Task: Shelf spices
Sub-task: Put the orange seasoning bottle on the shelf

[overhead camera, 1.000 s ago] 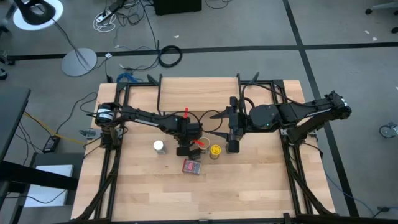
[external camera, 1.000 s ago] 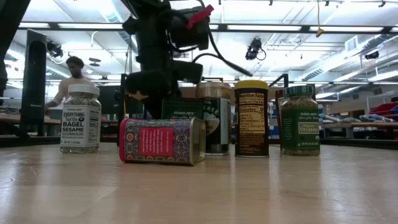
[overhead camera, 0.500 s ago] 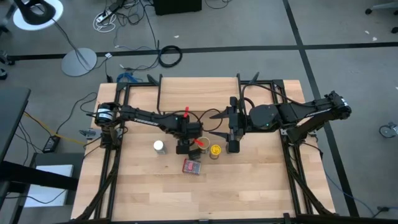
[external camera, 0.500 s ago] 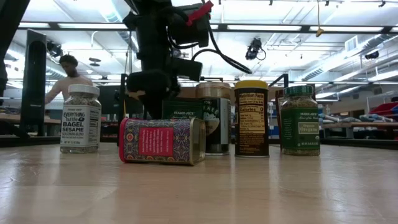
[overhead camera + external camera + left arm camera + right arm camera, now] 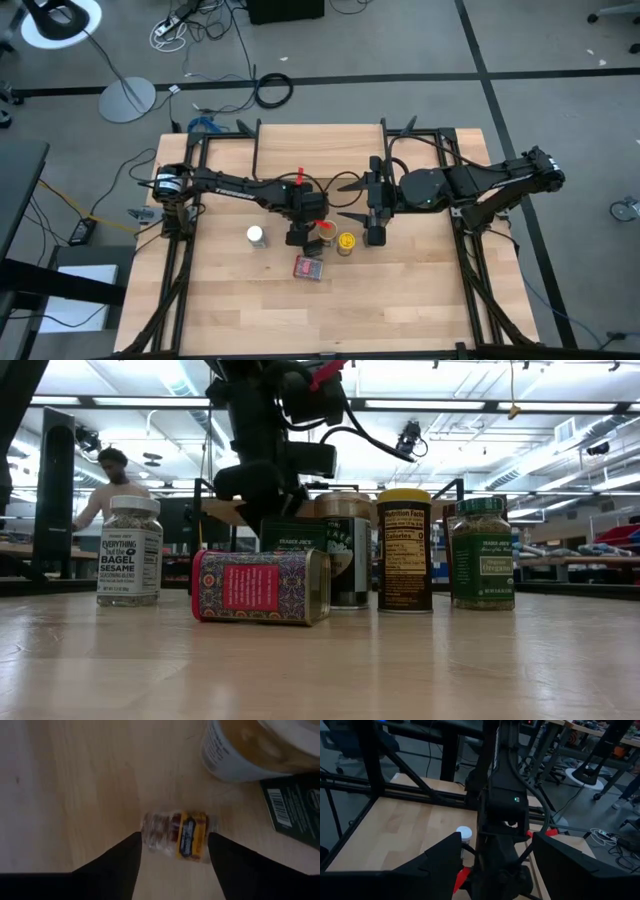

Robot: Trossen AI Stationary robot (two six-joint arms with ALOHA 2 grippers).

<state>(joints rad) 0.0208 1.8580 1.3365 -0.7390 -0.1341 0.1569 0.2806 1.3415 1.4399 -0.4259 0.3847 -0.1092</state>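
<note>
Left gripper (image 5: pixel 172 851), fingers spread, hangs over small jar (image 5: pixel 177 834) lying flat on table (image 5: pixel 90 780) beside dark tin (image 5: pixel 295 802). Right gripper (image 5: pixel 495 851) spread, idle nearby. Risk: round jar rolls from closing fingers; shelf visible at back of table.

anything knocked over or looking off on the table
Two things lie on their sides: the red tin in front of the upright jars, and a small yellow-labelled jar between the left end effector's open fingers. Nothing looks spilled.

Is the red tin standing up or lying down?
Lying down. In the low view the red tin rests on its long side on the table, its label sideways.
</note>
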